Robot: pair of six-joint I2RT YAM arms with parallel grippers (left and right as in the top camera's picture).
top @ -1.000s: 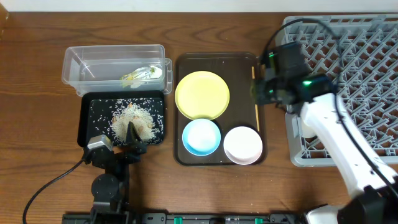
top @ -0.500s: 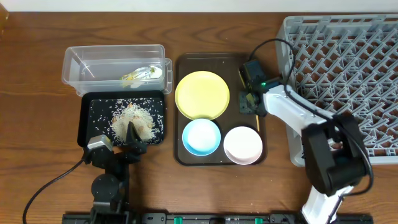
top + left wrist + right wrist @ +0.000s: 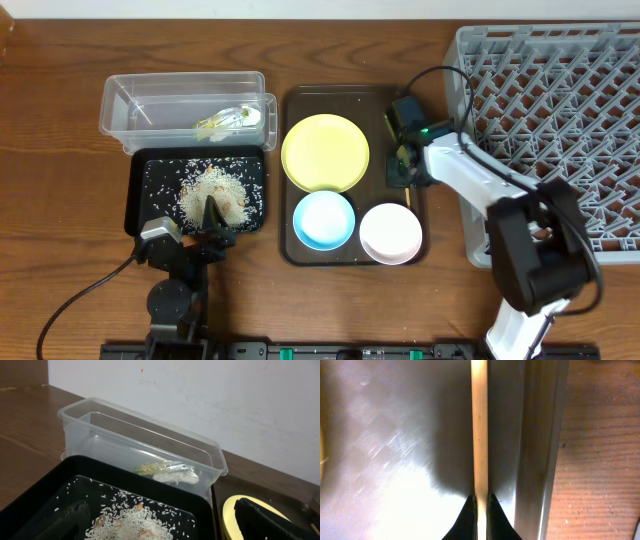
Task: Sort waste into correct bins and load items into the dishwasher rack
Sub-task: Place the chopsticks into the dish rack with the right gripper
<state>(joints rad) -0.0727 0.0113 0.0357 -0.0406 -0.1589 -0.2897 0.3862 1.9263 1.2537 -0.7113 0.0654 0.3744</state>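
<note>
My right gripper (image 3: 405,166) is down at the right edge of the dark brown serving tray (image 3: 385,105). In the right wrist view it (image 3: 480,505) is shut on a thin wooden chopstick (image 3: 479,430) that lies along the tray's rim; its lower end shows overhead (image 3: 409,193). My left gripper (image 3: 213,214) is open and empty above the near edge of the black tray (image 3: 140,195), which holds the rice scraps (image 3: 208,190). The wrapper (image 3: 230,120) lies in the clear tub (image 3: 125,100). The yellow plate (image 3: 325,152), blue bowl (image 3: 323,220) and white bowl (image 3: 390,233) sit on the brown tray. The cup is hidden.
The grey rack (image 3: 560,90) fills the right side, and my right arm reaches from its front-left corner. In the left wrist view the tub (image 3: 150,440) with the wrapper (image 3: 170,471) stands behind the rice (image 3: 135,520), the plate (image 3: 227,510) at the right.
My right arm swung from the rack's left edge down to the brown tray's right edge, and its gripper now sits on the chopstick. The left arm has not moved.
</note>
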